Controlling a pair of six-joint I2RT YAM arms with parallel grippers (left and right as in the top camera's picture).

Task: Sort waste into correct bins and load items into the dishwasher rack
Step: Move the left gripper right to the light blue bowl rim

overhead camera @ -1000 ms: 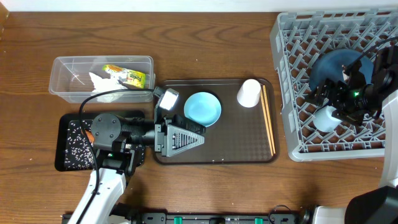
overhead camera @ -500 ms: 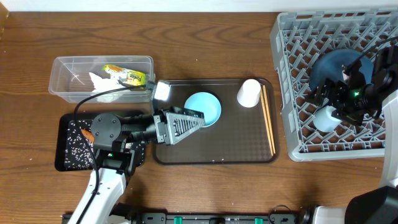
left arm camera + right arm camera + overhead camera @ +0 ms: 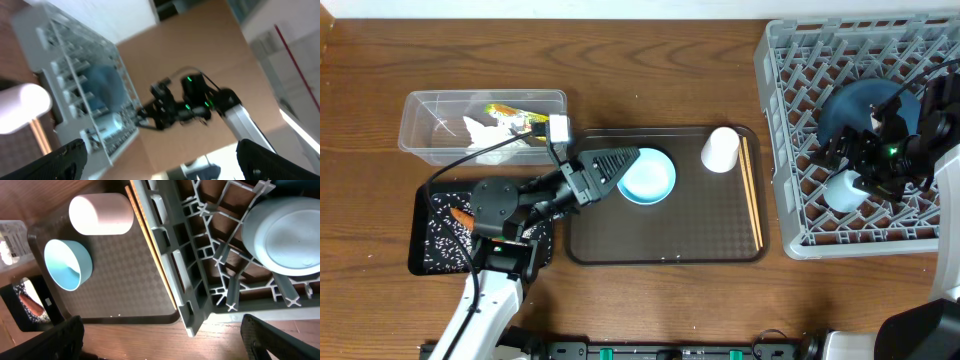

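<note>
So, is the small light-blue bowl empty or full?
Empty: in the overhead and right wrist views the small light-blue bowl shows a bare inside.

We get a blurred look at the dishwasher rack in the left wrist view. Overhead, the left gripper (image 3: 632, 157) hides the left rim of the small light-blue bowl (image 3: 656, 178); the dishwasher rack (image 3: 772, 160) runs off the frame's right edge.

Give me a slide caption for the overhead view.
Left tool hovers at the edge of the small light-blue bowl on the brown tray; right tool hangs over the grey dishwasher rack.
</note>
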